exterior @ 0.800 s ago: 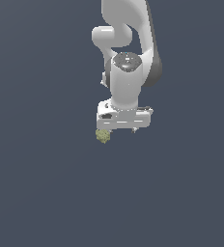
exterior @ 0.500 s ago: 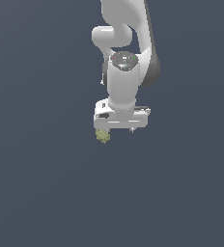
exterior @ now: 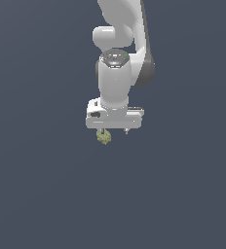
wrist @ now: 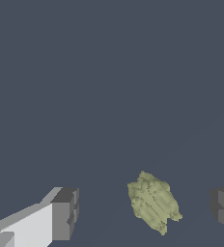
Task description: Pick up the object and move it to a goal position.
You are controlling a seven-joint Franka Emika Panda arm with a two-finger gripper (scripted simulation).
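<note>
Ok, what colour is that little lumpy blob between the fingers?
Olive yellow-green, with a bumpy surface: the blob shows best in the wrist view.

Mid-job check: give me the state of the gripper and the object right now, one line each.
gripper: open, fingers spread wide, holding nothing.
object: not gripped, lying between the fingers with a gap on each side, nearer one finger in the wrist view.

The white jointed robot arm (exterior: 120,29) is cut off by the exterior view's upper edge. The white hand (exterior: 114,131) hides most of its own fingertips there. In the wrist view, both grey fingers (wrist: 65,212) are cropped by the frame edges, one almost entirely. The bumpy olive-green blob (wrist: 153,201) shows no identifiable detail.
</note>
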